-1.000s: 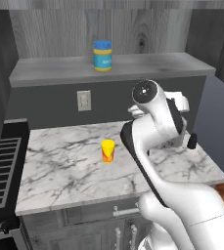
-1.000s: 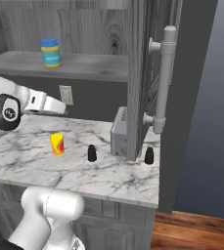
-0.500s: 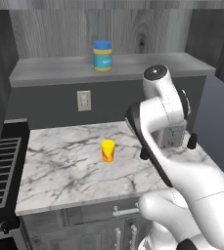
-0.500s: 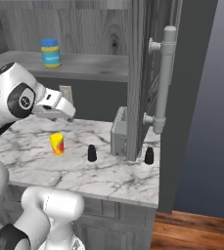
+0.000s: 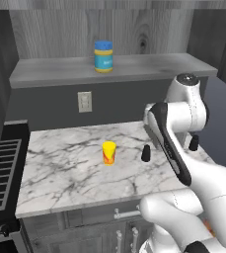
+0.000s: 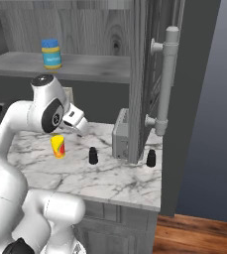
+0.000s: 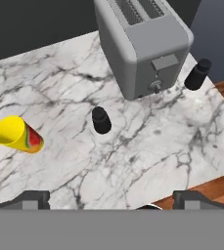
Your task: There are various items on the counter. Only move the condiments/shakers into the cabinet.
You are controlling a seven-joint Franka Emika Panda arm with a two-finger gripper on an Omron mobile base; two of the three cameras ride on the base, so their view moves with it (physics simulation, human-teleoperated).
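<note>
The squat blue-lidded jar stands on the cabinet's long grey shelf. One small black shaker stands mid-counter, right of the yellow and orange cup. The other black shaker stands near the right edge, past the toaster. My gripper hangs open and empty above the marble counter, looking down on the middle shaker.
A silver toaster stands between the two shakers. The open cabinet door with its long handle hangs over the counter's right end. A dark stove borders the counter on the left.
My arm has swung right and lowered the hand from near the shelf to over the counter. The jaws stay open. The jar, shakers and cup have not moved.
</note>
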